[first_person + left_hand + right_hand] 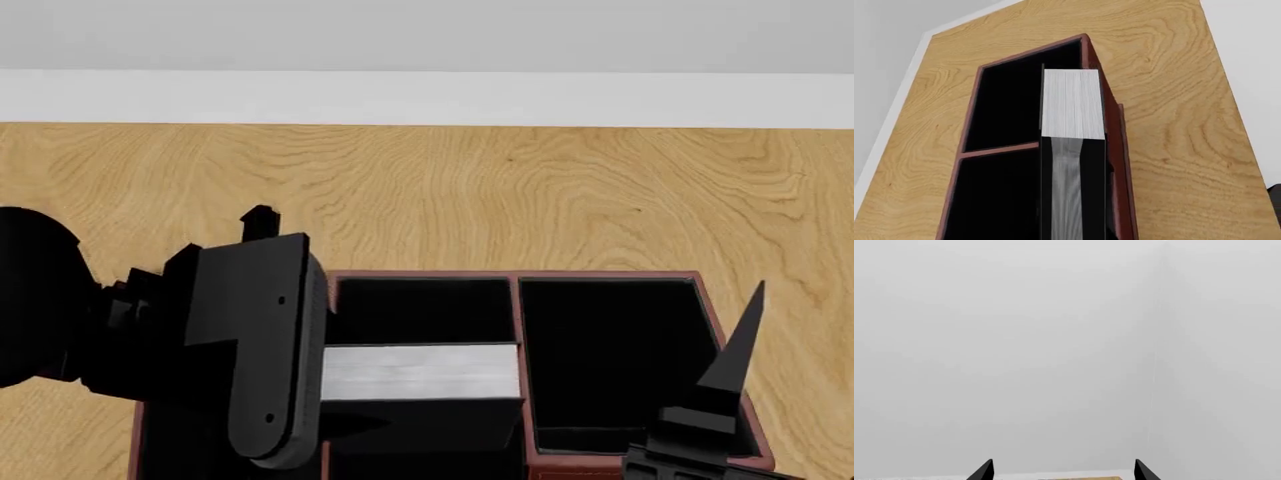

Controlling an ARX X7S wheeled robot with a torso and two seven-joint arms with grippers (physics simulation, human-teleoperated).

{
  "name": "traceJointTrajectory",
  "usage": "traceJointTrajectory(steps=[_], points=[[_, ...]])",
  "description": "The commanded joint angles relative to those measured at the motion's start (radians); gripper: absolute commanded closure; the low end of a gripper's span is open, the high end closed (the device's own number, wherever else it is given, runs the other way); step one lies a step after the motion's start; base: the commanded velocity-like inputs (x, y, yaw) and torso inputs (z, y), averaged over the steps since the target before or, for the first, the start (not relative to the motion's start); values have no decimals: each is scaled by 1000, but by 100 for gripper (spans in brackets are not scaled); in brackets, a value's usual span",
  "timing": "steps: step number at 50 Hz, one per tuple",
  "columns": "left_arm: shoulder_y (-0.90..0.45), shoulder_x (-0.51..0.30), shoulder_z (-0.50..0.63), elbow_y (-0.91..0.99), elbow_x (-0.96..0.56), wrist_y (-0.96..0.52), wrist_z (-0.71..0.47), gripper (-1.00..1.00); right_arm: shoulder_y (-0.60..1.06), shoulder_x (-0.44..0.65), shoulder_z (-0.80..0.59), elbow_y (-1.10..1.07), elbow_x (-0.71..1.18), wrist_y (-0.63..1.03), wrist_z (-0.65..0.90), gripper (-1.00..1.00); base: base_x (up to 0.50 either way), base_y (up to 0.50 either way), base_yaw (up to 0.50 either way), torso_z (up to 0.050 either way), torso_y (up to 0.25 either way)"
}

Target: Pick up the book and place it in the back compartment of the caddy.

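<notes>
Left hand point(334, 385) clamped on book point(420, 372)

Bench: a light, swirly-grained wooden bench point(534, 190) filled the foreground.
Walls: plain pale grey walls point(1021, 340) met at a corner.
Light: even.

The table point(534, 190) beyond the left gripper point(274, 400) looks like light wood with bold swirling grain, smooth and faintly satin. The caddy point(974, 100) under that gripper has dark red-brown wooden walls and dividers, smooth, with a flat black matt lining. The book point(1073, 102) shows finely ribbed white paper page edges between plain black covers with a dull sheen. Both arms and the right gripper point(1062, 471) look like matt black plastic, its fingertips point(984, 471) smooth and pointed
</notes>
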Motion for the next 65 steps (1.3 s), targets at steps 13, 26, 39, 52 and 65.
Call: traceJointTrajectory(steps=[13, 26, 39, 52, 65], points=[[38, 9, -6, -32, 6, 42, -19, 100, 10, -13, -10, 18, -4, 3, -15, -100, 0, 0, 0, 0, 2], [64, 29, 13, -86, 32, 82, -4, 100, 12, -18, -14, 30, -8, 2, -25, -100, 0, 0, 0, 0, 1], [89, 44, 28, -143, 60, 128, 11, 100, 22, -24, -20, 32, -5, 12, -29, -100, 0, 0, 0, 1, 2], [116, 71, 42, -207, 85, 174, 25, 100, 24, -31, -28, 43, -15, 12, -41, -100, 0, 0, 0, 0, 1], [135, 99, 71, -286, 136, 236, 46, 100, 42, -43, -40, 51, -16, 30, -47, -100, 0, 0, 0, 1, 1]])
